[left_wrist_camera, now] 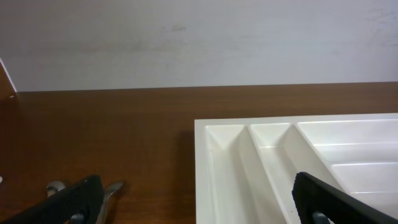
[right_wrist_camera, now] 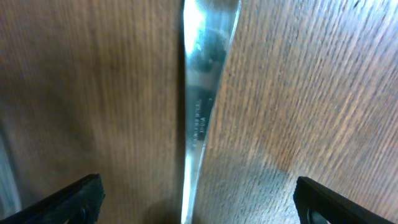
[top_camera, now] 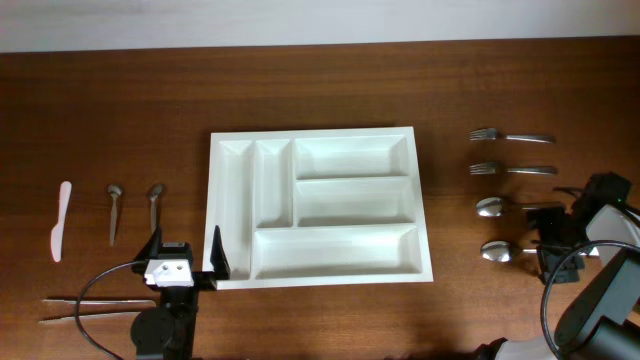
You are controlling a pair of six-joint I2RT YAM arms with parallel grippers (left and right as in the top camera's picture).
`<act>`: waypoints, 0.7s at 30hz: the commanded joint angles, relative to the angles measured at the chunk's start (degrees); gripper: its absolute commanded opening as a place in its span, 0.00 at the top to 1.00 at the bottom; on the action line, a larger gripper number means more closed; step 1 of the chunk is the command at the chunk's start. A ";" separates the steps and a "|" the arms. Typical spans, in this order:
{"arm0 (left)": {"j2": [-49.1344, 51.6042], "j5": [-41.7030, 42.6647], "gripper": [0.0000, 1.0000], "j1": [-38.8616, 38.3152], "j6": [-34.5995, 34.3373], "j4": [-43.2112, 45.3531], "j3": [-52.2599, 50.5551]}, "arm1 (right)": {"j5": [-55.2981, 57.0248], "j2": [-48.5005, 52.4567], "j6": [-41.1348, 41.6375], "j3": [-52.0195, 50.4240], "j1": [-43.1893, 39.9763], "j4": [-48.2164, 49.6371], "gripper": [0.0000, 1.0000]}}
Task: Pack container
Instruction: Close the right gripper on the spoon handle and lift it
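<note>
The container (top_camera: 350, 131), a large white tray with five bare compartments, lies in the middle of the table. My left gripper (top_camera: 187, 238) stands open at its near left corner. In the left wrist view the tray's rim (left_wrist_camera: 200, 162) runs between the fingers of the left gripper (left_wrist_camera: 198, 183). My right gripper (top_camera: 548, 243) hovers open low over the handles of the spoons at the right. The right wrist view shows one shiny metal handle (right_wrist_camera: 199, 112) centred between the spread fingers of the right gripper (right_wrist_camera: 198, 185), untouched.
Two forks (top_camera: 510, 136) (top_camera: 512, 169) and two spoons (top_camera: 495, 207) (top_camera: 497, 251) lie right of the tray. Left of it are a white plastic knife (top_camera: 61, 220), two small spoons (top_camera: 114, 212) (top_camera: 154, 205) and a pair of thin sticks (top_camera: 95, 305).
</note>
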 commanded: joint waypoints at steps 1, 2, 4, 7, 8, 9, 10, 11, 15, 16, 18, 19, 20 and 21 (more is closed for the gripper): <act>-0.48 1.05 0.01 -0.22 1.09 -0.24 -0.20 | 0.52 0.22 -0.20 -1.90 -0.37 0.76 0.01; -0.48 1.05 0.01 -0.22 1.09 -0.24 -0.20 | 0.52 0.22 -0.20 -2.10 -0.37 0.85 0.01; -0.48 1.05 0.01 -0.22 1.09 -0.24 -0.20 | 0.55 0.33 -0.20 -2.25 -0.37 0.87 0.01; -0.48 1.05 0.01 -0.22 1.09 -0.22 -0.20 | 0.76 0.37 -0.17 -2.25 -0.37 0.96 0.01; -0.48 1.05 0.01 -0.22 1.09 -0.24 -0.20 | 0.76 0.44 -0.17 -2.25 -0.37 1.05 0.01; -0.48 1.05 0.01 -0.22 1.09 -0.24 -0.20 | 0.76 0.50 -0.17 -2.25 -0.37 1.03 0.01; -0.48 1.05 0.01 -0.22 1.09 -0.24 -0.20 | 0.74 0.55 -0.17 -2.25 -0.37 0.98 0.01; -0.48 1.05 0.01 -0.22 1.09 -0.24 -0.20 | 0.76 0.66 -0.20 -2.25 -0.37 0.90 0.01; -0.48 1.05 0.01 -0.22 1.09 -0.22 -0.20 | 1.03 2.08 -0.44 -2.25 -0.37 0.81 0.01; -0.48 1.05 0.01 -0.22 1.09 -0.22 -0.20 | 1.03 2.60 -0.44 -2.25 -0.37 0.70 0.01; -0.48 1.05 0.01 -0.22 1.09 -0.24 -0.20 | 0.94 3.61 -0.42 -2.25 -0.35 0.33 0.01; -0.48 1.05 0.01 -0.22 1.09 -0.24 -0.20 | 0.94 4.04 -0.39 -2.25 -0.37 0.13 0.01; -0.48 1.05 0.01 -0.22 1.09 -0.22 -0.20 | 0.98 4.70 -0.39 -2.25 -0.37 -0.02 0.01; -0.48 1.05 0.01 -0.22 1.09 -0.24 -0.20 | 0.96 5.18 -0.39 -2.25 -0.37 -0.15 0.01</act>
